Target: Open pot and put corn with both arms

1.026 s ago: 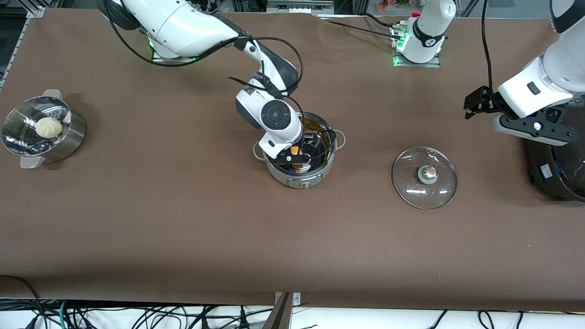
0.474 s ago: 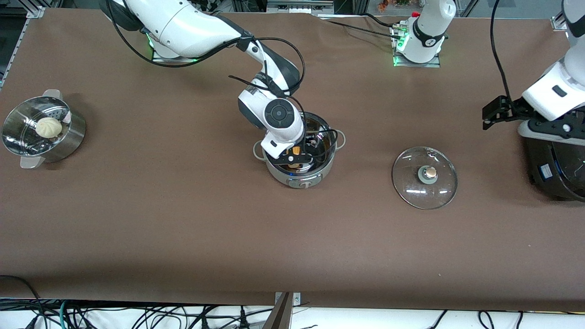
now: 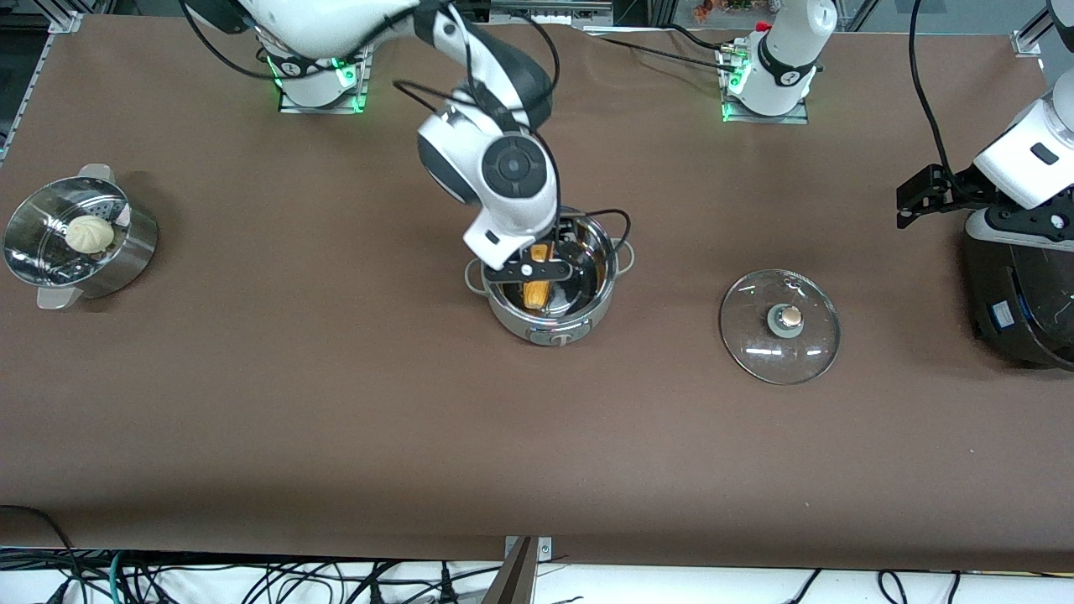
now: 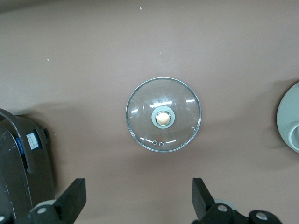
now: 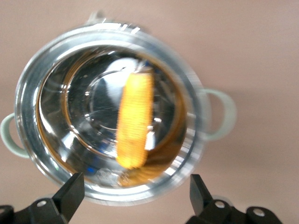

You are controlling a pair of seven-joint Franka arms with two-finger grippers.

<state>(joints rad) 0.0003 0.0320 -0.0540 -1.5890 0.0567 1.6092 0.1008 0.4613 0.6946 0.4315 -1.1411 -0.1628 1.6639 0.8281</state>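
The steel pot (image 3: pixel 551 323) stands open at mid-table. The yellow-orange corn (image 3: pixel 537 291) lies loose on its bottom, and shows in the right wrist view (image 5: pixel 135 121) inside the pot (image 5: pixel 56 70). My right gripper (image 3: pixel 541 268) hangs just above the pot, open and empty (image 5: pixel 135 193). The glass lid (image 3: pixel 780 325) with its tan knob lies flat on the table beside the pot, toward the left arm's end; it also shows in the left wrist view (image 4: pixel 163 114). My left gripper (image 3: pixel 916 198) is open and empty (image 4: pixel 138 198), in the air between the lid and the black cooker.
A large black cooker (image 3: pixel 1019 306) stands at the left arm's end of the table, and shows in the left wrist view (image 4: pixel 21 163). A steel steamer (image 3: pixel 126 260) holding a white bun (image 3: pixel 90 233) stands at the right arm's end.
My right gripper has risen out of the pot and left the corn lying inside. My left gripper has drawn away from the lid toward its end of the table.
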